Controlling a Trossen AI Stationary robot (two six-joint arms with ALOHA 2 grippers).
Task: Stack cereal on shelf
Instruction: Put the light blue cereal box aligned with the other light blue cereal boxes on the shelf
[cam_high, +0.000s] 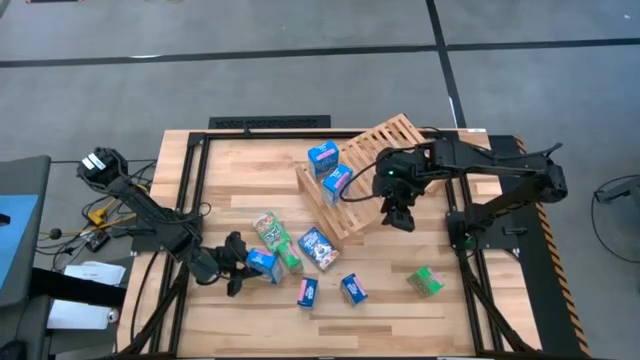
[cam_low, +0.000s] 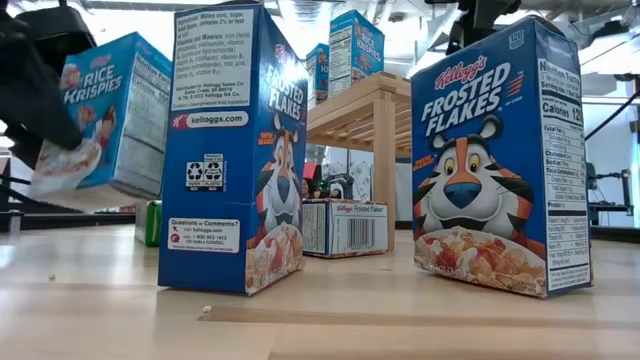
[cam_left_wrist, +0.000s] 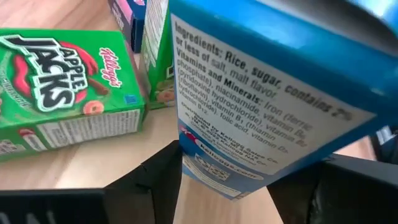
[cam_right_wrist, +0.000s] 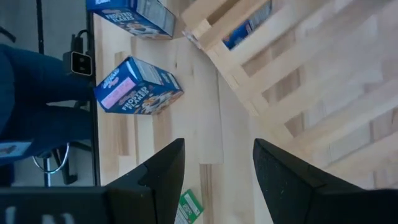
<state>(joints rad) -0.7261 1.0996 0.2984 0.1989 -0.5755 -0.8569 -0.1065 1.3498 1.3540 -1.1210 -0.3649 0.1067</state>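
we see the left claw (cam_high: 243, 268) low over the near-left part of the desk (cam_high: 480, 300), its fingers (cam_left_wrist: 163, 180) on either side of a blue rice krispies box (cam_left_wrist: 261, 112); in the left wrist view the box fills the gap between them, and in the low view it hangs tilted above the desk, so we take it as gripped; just beside it lies a green apple jacks box (cam_left_wrist: 62, 106), flat on the wood; the right claw (cam_high: 400, 218) hangs over the near edge of the slatted shelf (cam_high: 385, 140), its fingers apart with nothing between them; two blue boxes (cam_high: 330, 170) already sit on the shelf; other blue boxes (cam_high: 318, 245) stand or lie scattered on the desk in front of it, and one green box (cam_high: 427, 282) lies apart on the near right; in the low view two frosted flakes boxes (cam_low: 500, 160) stand upright close to the camera
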